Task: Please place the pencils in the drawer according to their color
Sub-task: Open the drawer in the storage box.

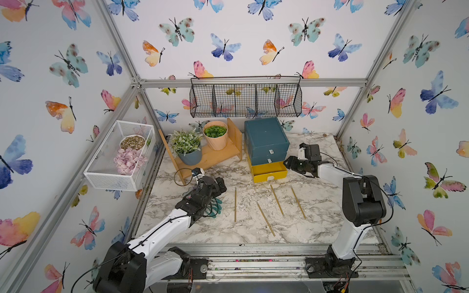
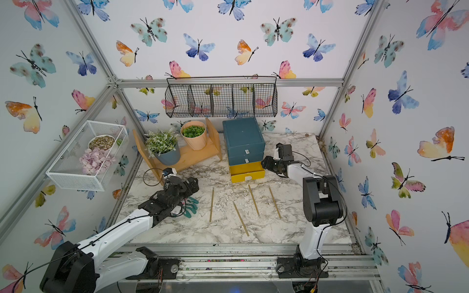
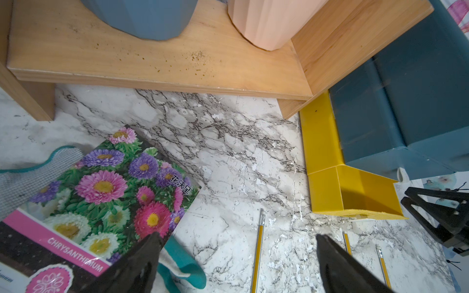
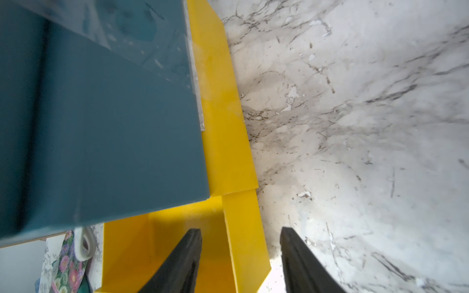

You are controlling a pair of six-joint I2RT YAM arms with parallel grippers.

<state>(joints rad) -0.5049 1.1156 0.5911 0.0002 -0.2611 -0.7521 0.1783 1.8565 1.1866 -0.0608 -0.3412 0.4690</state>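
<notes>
Several gold-tan pencils [image 1: 265, 218] [image 2: 241, 218] lie loose on the marble table in front of the drawer chest [image 1: 265, 137] [image 2: 243, 138]. Its two upper drawers are shut, while the yellow lowest drawer [image 1: 269, 172] [image 4: 162, 253] is pulled out. My right gripper [image 1: 289, 162] [image 4: 239, 229] is open at the yellow drawer's right side. One finger is inside the drawer, one outside, and the side wall between them is not clamped. My left gripper [image 1: 219, 186] [image 3: 237, 236] is open low over the table. One pencil [image 3: 257, 253] lies between its fingers in the left wrist view. No black or reddish-brown pencils show.
A wooden shelf [image 1: 210, 157] with two potted plants stands left of the chest. A flower seed packet [image 3: 101, 192] and a teal glove [image 1: 215, 208] lie under my left arm. A black wire basket [image 1: 246, 97] hangs on the back wall, a white mesh basket [image 1: 119, 157] on the left wall.
</notes>
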